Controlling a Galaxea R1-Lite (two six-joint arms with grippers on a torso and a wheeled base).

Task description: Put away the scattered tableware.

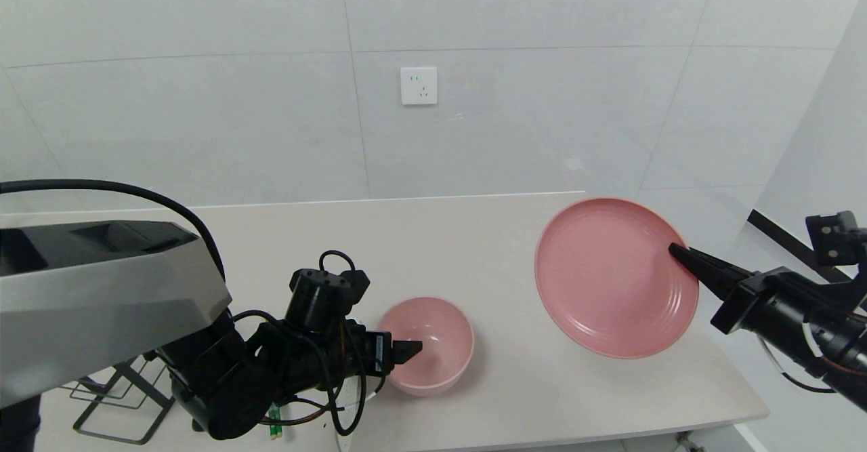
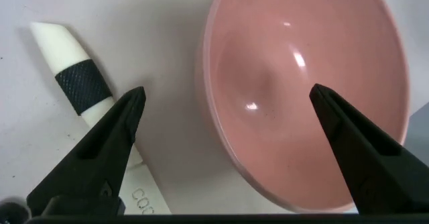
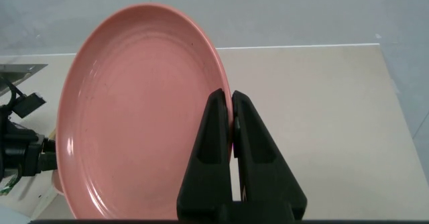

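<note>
— Where's the pink plate point(image 1: 609, 276)?
— Held tilted above the worktop point(image 1: 474, 235), rim pinched in the right tool point(image 1: 675, 250).
— The left tool point(image 2: 226, 90)?
— Spread wide at the pink bowl point(image 1: 433, 343), which sits on the worktop.

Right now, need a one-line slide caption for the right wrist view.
Right end effector shut on the rim of the pink plate, holding it tilted above the beige table.
</note>
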